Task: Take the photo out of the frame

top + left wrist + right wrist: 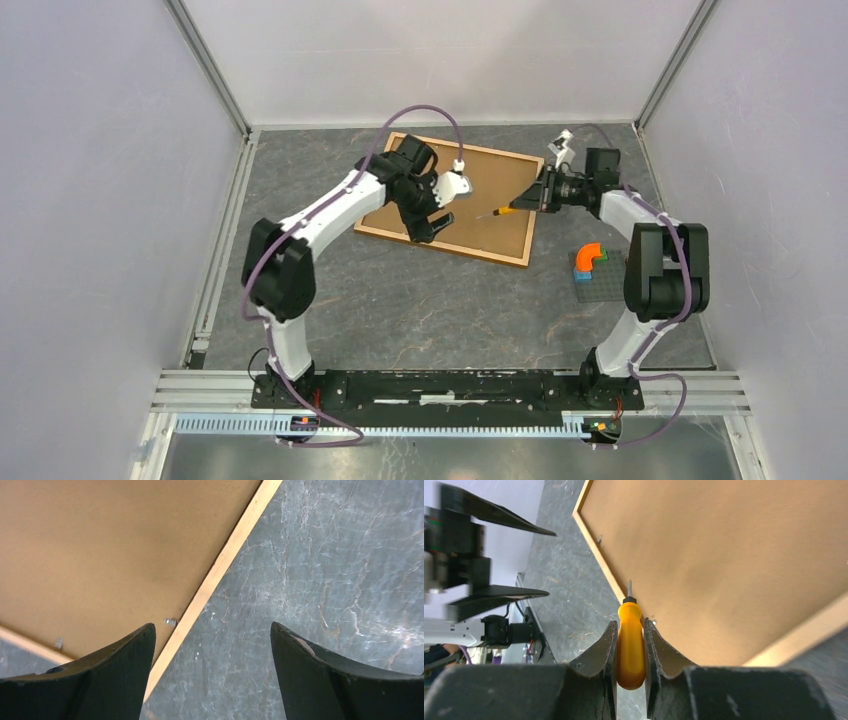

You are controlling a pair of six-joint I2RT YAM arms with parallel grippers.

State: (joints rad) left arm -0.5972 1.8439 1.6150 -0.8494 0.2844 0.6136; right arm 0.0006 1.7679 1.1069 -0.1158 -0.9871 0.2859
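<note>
With the large orange-brown wooden frame [495, 180] laid fibreboard-back up beneath both hands, its photo hidden underneath, an orange-handled screwdriver [630, 645] is pinched by the right hand [630, 626], tip in the air over the fibreboard, likely to lever the small metal tabs [170, 622], while the left hand [212, 630] is held spread.

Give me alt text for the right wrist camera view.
The right tool is shut on an orange-handled screwdriver, its metal tip above the brown back of the frame, which lies back-side up on the grey table.
</note>
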